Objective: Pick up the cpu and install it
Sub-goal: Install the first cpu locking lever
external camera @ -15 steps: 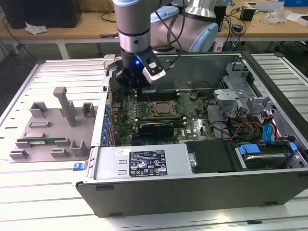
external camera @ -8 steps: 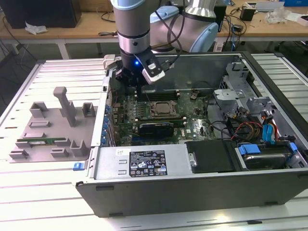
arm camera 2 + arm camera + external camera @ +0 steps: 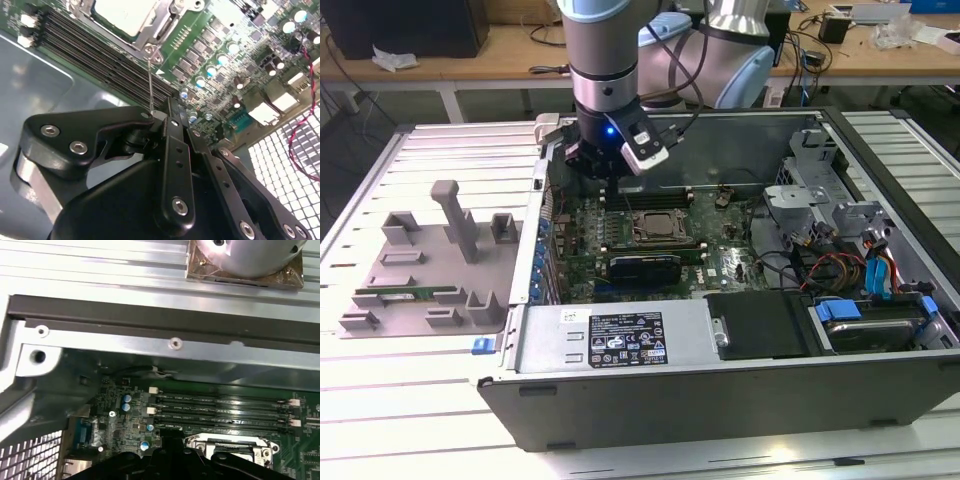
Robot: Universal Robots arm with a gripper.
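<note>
The cpu (image 3: 122,15) lies flat inside the metal socket frame (image 3: 150,47) on the green motherboard, its silver top showing. In the exterior view the socket frame (image 3: 658,228) sits mid-board, and my gripper (image 3: 607,172) hangs over the board's far left part, beside the memory slots (image 3: 620,200). In the second wrist view my gripper (image 3: 169,111) has its black fingers pressed together. A thin metal lever rod (image 3: 150,82) runs from the socket corner to the side of the fingertips. The socket frame (image 3: 235,446) also peeks out past the gripper body in the first wrist view.
The open computer case (image 3: 620,375) lies on a slatted metal table. Its walls ring the board, with a drive bay and cables (image 3: 860,270) on the exterior view's right. A grey fixture tray (image 3: 420,260) holding a green memory stick (image 3: 395,297) lies outside the case on the exterior view's left.
</note>
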